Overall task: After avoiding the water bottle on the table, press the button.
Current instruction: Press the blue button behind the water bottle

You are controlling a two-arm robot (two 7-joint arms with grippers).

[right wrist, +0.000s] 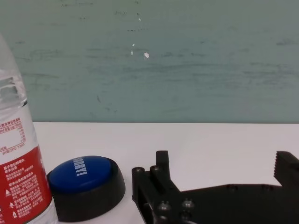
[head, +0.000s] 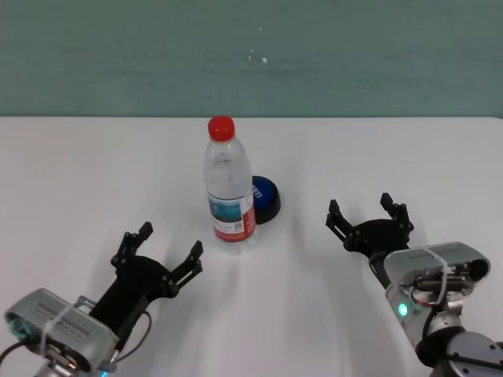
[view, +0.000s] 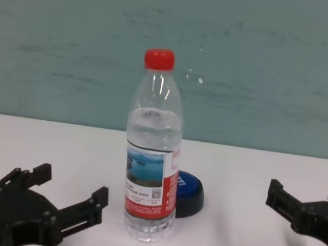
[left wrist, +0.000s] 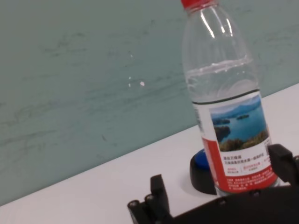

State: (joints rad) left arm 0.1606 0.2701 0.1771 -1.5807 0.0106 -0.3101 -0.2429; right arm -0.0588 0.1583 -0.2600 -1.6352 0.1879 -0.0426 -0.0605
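Both grippers, left gripper (head: 159, 250) and right gripper (head: 368, 213), rest low with fingers spread, holding nothing. Water bottle (head: 229, 187) stands upright just before the button (head: 265, 199), probably blocking the left approach, so the right looks freer

Head looks down; chest low; both share water bottle (head: 229, 188).

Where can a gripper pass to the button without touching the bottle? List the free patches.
Free: the bare table between the right gripper and the button, and the strip behind the button toward the wall. Crowded: the button's left-front side, where the bottle stands right beside it, between it and the left gripper. Both grippers are open.
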